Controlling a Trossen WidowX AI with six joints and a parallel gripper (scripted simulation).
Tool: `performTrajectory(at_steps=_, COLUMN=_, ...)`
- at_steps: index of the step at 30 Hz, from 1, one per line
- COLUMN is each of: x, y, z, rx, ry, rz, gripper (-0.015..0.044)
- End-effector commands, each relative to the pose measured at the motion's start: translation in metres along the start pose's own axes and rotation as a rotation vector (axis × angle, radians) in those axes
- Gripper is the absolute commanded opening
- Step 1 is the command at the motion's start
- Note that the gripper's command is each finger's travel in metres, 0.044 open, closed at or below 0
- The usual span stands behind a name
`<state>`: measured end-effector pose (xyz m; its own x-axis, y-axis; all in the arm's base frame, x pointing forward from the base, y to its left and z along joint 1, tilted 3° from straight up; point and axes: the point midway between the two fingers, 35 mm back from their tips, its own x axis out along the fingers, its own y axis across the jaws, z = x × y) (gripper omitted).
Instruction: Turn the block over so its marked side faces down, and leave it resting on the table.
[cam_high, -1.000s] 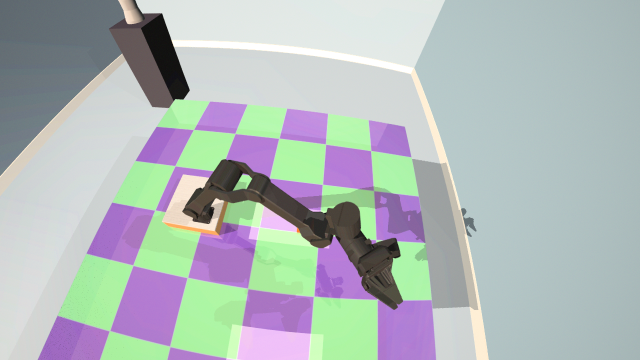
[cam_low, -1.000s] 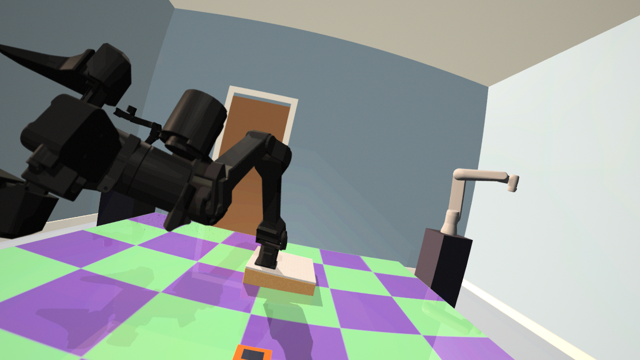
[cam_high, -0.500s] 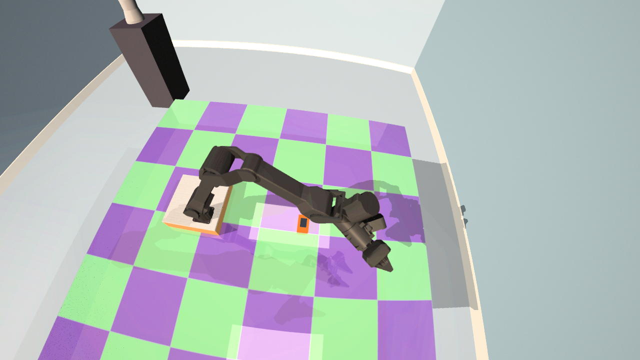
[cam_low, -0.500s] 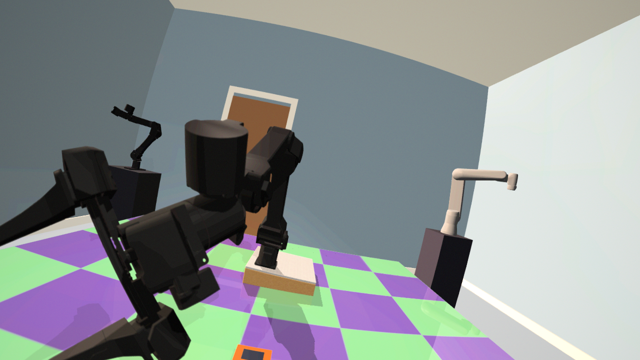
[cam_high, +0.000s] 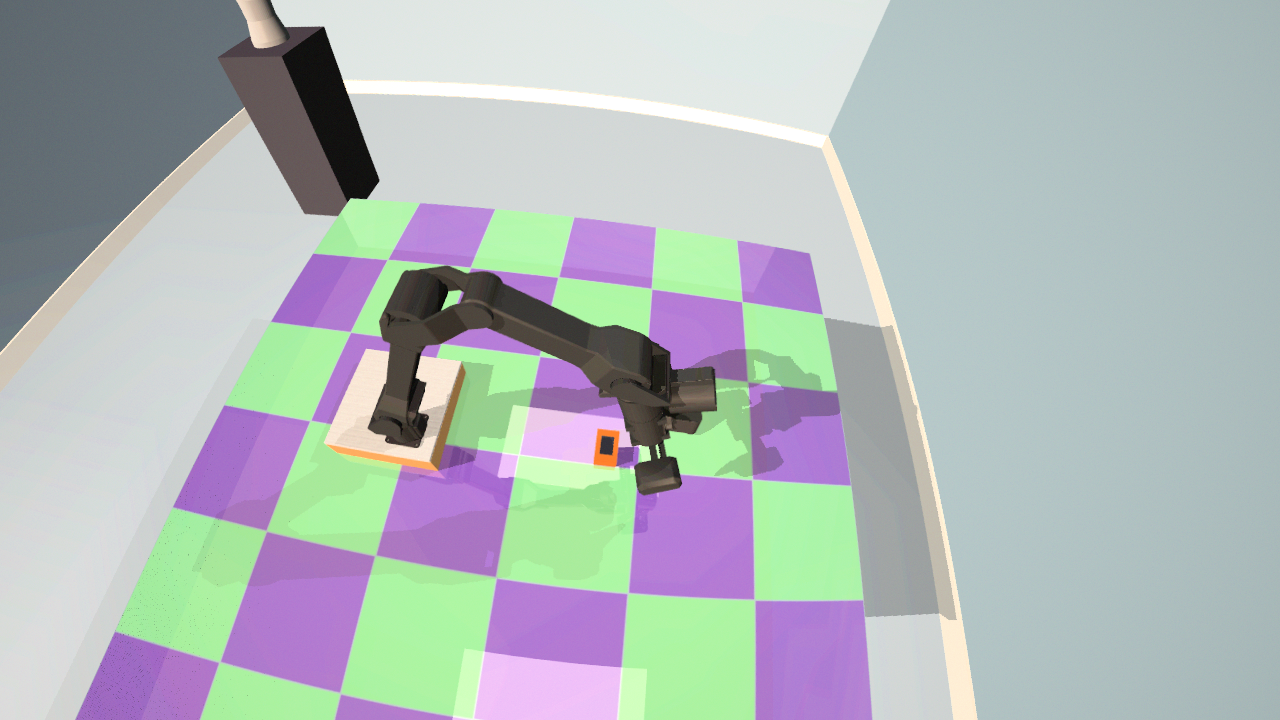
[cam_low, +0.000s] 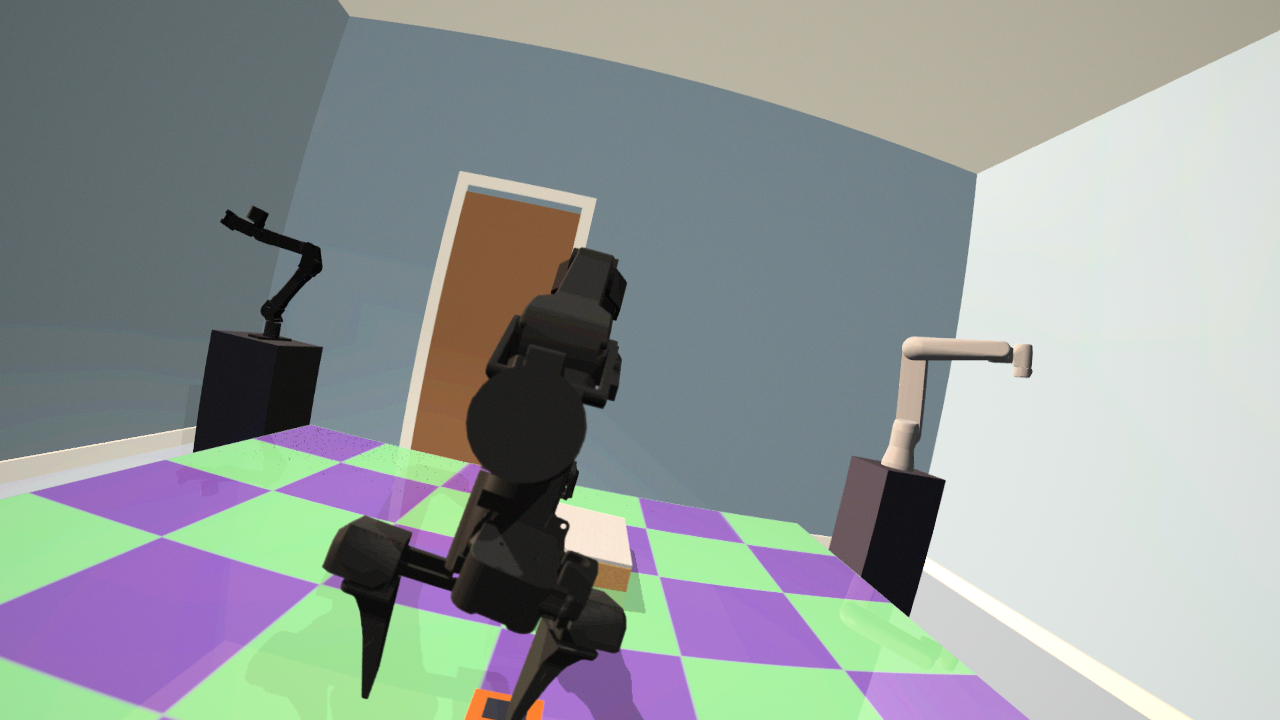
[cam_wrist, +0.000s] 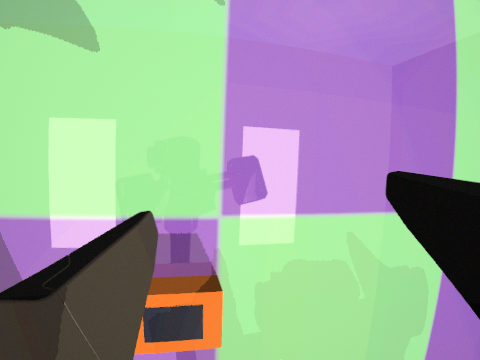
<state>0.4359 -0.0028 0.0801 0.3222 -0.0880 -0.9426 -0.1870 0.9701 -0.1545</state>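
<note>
My gripper (cam_low: 447, 685) (cam_wrist: 274, 203), spread wide and holding nothing, points down near the orange block (cam_high: 606, 447) (cam_low: 480, 705) (cam_wrist: 212, 320), one finger partly hiding it, dark mark up.

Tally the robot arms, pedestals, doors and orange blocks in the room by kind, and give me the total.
Robot arms: 3
Pedestals: 2
Door: 1
Orange block: 1
Total: 7

Blackish arm (cam_high: 546, 329) (cam_low: 526, 425) — chunky, cylindrical joints.
</note>
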Motion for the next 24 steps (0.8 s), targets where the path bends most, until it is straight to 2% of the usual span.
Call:
performTrajectory(at_steps=1, x=-0.028, y=0.042, z=-0.058, rx=0.195, ry=0.255, rz=0.157, gripper=0.0440)
performTrajectory(at_steps=10, x=-0.031, y=0.045, z=-0.064, rx=0.217, ry=0.288, rz=0.170, gripper=0.0440)
performTrajectory(at_steps=14, x=-0.001, y=0.051, z=-0.072, rx=0.217, ry=0.288, rz=0.170, gripper=0.0440)
performTrajectory(at_steps=24, x=0.017, y=0.055, z=-0.076, rx=0.217, ry=0.288, rz=0.170, gripper=0.0440)
